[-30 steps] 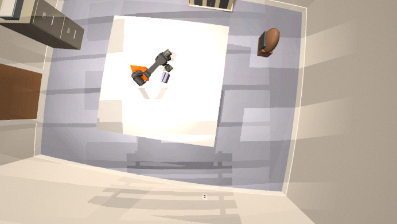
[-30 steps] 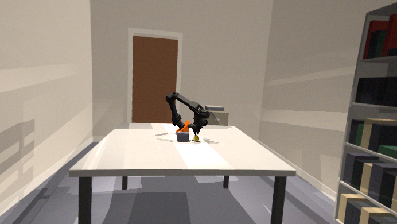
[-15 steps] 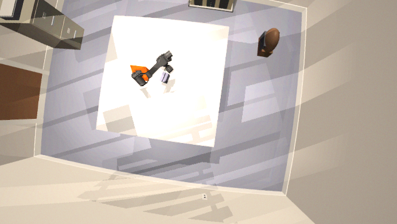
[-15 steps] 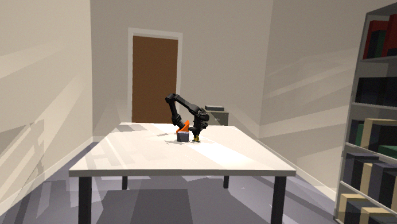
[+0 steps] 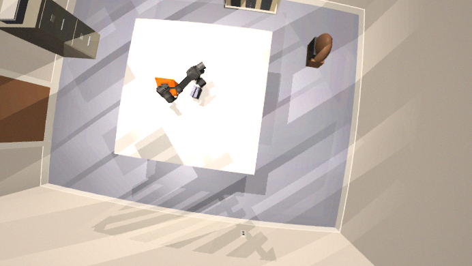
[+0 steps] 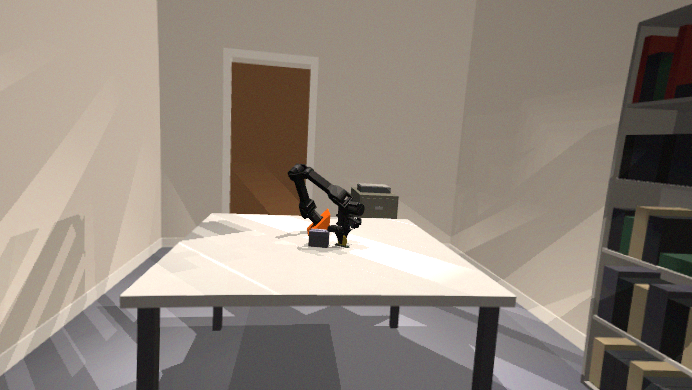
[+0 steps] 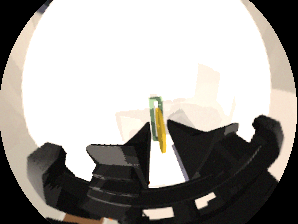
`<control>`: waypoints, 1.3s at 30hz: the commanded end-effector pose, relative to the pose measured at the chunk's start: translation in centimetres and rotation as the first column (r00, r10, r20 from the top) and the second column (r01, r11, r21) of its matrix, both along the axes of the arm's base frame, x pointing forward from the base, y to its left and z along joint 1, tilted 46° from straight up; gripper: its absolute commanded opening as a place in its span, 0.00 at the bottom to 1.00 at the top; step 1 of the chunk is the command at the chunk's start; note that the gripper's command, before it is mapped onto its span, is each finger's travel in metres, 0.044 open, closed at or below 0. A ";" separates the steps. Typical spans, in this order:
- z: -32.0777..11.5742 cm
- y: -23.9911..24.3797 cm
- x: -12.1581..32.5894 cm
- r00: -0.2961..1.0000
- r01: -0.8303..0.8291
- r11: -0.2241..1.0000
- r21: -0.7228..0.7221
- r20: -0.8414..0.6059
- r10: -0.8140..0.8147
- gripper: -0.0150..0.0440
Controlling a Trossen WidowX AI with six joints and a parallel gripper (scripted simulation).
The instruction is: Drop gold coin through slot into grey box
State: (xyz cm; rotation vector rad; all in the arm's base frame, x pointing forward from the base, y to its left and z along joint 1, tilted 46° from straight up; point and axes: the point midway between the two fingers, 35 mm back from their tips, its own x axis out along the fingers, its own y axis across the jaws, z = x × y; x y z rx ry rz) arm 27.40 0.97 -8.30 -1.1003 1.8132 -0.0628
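From my top view, the black arm [image 5: 185, 82] reaches diagonally from the orange base [image 5: 159, 81] over the white table [image 5: 191, 136], the slotted grey box [image 5: 196, 92] just beside its gripper [image 5: 200, 82].

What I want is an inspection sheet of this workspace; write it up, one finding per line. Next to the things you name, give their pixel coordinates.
Surface: pale table [image 5: 225, 119] [image 6: 300, 280] [image 7: 100, 60], streaked with bright light and shadow.
Coin: gold coin [image 6: 344, 240] [image 7: 160, 131] stands on edge in the green holder [image 6: 341, 246] [image 7: 153, 120].
Box: grey box [image 5: 196, 92] [image 6: 319, 238] sits near the coin, lid on, dark slot visible from above.
Clutter: nothing seen, apart from an orange slab [image 5: 167, 82] [image 6: 322, 220] by the arm's base, purpose unclear.
End effector: the end effector [image 6: 342, 241] [image 7: 159, 122] is low over the holder, fingers apart on either side of the coin, with gaps visible.
Cables: nothing seen.
Surroundings: brown door [image 5: 24, 109] [image 6: 270, 125], cabinet [image 5: 68, 31] [image 6: 375, 206], bookshelf [image 6: 670, 19], brown chair-like item [image 5: 323, 46].
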 end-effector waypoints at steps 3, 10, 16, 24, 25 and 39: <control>-0.2 -0.2 -0.2 1.000 -0.005 1.000 -0.005 -0.008 0.005 0.25; -0.2 -0.2 -0.2 1.000 -0.005 1.000 -0.005 -0.008 0.005 0.25; 0.0 0.1 -0.1 1.000 -0.005 1.000 -0.004 -0.008 0.005 0.25; 1.3 1.5 0.4 1.000 -0.006 1.000 -0.001 -0.008 0.006 0.25; 1.5 1.7 0.4 1.000 -0.006 1.000 -0.001 -0.008 0.006 0.25; 3.9 4.2 0.9 1.000 -0.006 1.000 0.001 -0.008 0.006 0.25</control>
